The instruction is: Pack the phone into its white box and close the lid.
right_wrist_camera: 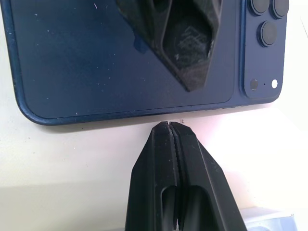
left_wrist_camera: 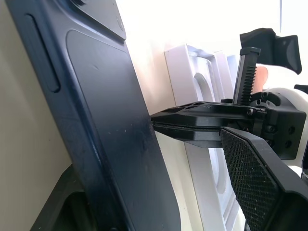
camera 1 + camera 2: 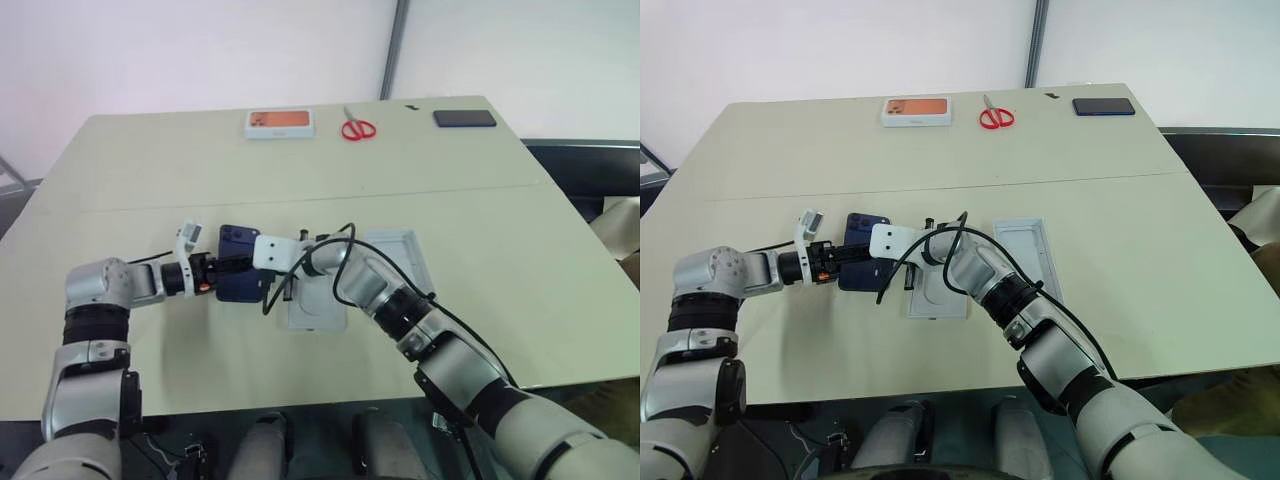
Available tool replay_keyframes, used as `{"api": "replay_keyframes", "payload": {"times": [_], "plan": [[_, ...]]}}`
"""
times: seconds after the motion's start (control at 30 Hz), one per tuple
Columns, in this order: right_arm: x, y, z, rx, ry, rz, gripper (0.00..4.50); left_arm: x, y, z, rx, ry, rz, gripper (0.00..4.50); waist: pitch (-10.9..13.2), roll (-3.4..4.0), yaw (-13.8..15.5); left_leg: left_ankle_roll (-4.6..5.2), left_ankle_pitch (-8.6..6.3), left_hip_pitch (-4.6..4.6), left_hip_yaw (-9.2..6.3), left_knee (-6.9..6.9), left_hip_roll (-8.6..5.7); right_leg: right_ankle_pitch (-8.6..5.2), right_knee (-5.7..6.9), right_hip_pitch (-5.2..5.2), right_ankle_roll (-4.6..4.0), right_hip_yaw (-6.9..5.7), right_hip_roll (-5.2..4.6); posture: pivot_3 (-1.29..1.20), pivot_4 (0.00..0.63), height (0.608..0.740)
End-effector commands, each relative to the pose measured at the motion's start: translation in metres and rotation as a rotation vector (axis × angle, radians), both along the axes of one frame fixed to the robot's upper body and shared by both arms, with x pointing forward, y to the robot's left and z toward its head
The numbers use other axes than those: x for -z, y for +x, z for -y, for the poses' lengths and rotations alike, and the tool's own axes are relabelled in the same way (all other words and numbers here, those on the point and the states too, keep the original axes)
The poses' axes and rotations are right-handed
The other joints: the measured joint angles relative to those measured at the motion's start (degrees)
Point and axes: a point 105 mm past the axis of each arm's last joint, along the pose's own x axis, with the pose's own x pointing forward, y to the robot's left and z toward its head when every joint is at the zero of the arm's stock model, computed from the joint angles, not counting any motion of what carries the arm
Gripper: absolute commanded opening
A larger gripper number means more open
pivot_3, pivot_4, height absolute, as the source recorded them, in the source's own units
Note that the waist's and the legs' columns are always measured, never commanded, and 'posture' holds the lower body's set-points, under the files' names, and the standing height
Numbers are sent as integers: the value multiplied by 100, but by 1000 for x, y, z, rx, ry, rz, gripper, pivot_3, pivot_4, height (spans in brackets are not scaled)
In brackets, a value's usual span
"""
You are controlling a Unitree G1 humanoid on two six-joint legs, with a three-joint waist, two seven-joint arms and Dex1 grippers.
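Spread left gripper [image 3: 845, 257] straddles the phone [image 1: 120, 62]; right gripper [image 1: 172, 126], pressed together, meets its edge.

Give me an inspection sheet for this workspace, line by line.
Surface: beige table, a seam running across it.
Job's things: navy phone back up on the table; open white box to its right, no lid on it; white insert with an oval recess between them.
Clutter: far edge holds an orange-picture box, red scissors and a black phone.
Grippers: left gripper jaws open, straddling the navy phone; right gripper jaws shut, tip at the phone's long edge.
Cables: black cable loops off the right wrist.
Surroundings: white wall, grey pole.
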Motion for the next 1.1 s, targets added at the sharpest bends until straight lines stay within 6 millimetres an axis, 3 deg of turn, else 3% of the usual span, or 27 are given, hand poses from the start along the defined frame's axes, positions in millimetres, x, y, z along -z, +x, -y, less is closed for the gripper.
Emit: {"api": "replay_keyframes", "payload": {"times": [0.03, 0.13, 0.23, 0.3, 0.53, 0.7, 0.83, 1.0, 1.1], "plan": [[-1, -5, -5, -25, 5, 2, 43, 0, -2, -14, -41, 32, -7, 3377, 0, -1, -1, 0, 0, 0, 1, 0, 0, 0, 0, -1, 0, 0, 0, 0, 150, 740], [-2, -4, -5, -23, 9, 5, 43, 3, -2, -13, -45, 21, -16, 3377, 1, -1, -2, 0, 0, 0, 3, -3, 0, 0, -1, -2, 0, 2, 0, 0, 150, 740], [-3, -4, -6, -27, 8, 8, 0, 4, -2, -10, -45, 5, -18, 2521, 2, -3, -2, 0, 0, 0, 3, -4, 0, 0, -1, -4, 0, 3, 0, 0, 150, 740], [-3, -4, -5, -25, 7, 9, 0, 4, -3, -7, -30, 1, -14, 1558, 3, -5, -2, 0, 0, -1, 4, -6, 0, 0, -1, -5, 0, 4, 0, 0, 150, 740], [-2, -4, -5, -25, 7, 11, 0, 6, -7, -8, -26, -7, -24, 1558, 8, -13, 4, -2, 0, -5, 4, -9, 1, 0, -2, -9, -1, 5, -1, 0, 150, 740], [-4, -4, -6, -25, 13, 17, 0, 8, -8, -7, -34, -39, -42, 26, 8, -19, 3, -2, 1, -4, 5, -12, 2, 0, -3, -9, -1, 6, -1, 0, 150, 740], [-9, -4, -7, -31, 44, 17, 0, 5, -11, -4, -21, -70, -41, 26, 9, -20, 1, -5, 2, -3, 5, -16, 2, 1, -3, -12, -3, 6, -1, 0, 150, 740], [-32, -10, -15, -57, 193, -14, 0, 4, -12, -9, -45, -90, -11, 26, 11, -23, 1, -19, 11, -4, 6, -41, 2, 2, -9, -22, -3, 10, -3, 0, 150, 740], [-56, -14, -18, -68, 364, -62, 0, -19, -6, -17, -105, -215, 53, 26, 23, -41, -3, -27, 16, -7, 6, -48, 5, 4, -7, -33, -6, 11, 0, 0, 150, 740]]}}
